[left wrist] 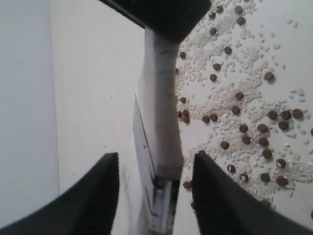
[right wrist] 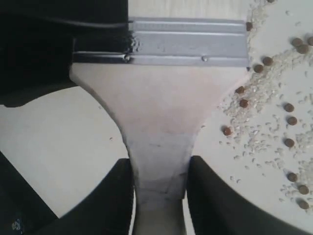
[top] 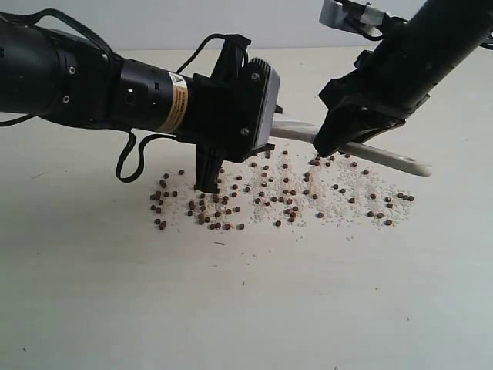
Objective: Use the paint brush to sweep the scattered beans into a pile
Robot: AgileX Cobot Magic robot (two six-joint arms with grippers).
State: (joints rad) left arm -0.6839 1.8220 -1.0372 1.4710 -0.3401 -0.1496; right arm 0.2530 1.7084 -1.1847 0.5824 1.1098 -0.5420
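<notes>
Dozens of small round reddish-brown beans (top: 204,216) lie scattered on the pale table (top: 246,308), mixed with fine whitish crumbs (top: 339,202). In the exterior view I record them as denser at the left end of the spread and thinner toward the right. The paint brush (right wrist: 159,112) is held up in the air above the table, between the two grippers. Its cream wooden handle (top: 377,153) runs rightward in the exterior view to a rounded end with a hole, and its silver metal band (right wrist: 186,46) lies toward the left. In the exterior view the body of the left gripper (left wrist: 154,161) covers the band and the whole head of the brush, and both of its dark fingertips show, pointing right, one above and one below the brush. The bristles (right wrist: 186,7) appear only as a pale strip cut off at the frame edge in the right wrist view. The left wrist view shows the brush edge-on, and it is blurred near the band. The right gripper (right wrist: 160,166) is clamped on the narrow neck of the handle, with both fingers (right wrist: 112,200) pressed against its sides. The left gripper stands parted and straddles the brush beside the band. There is a plain gap on one side, and the other finger sits close beside the brush, though I cannot confirm contact.
</notes>
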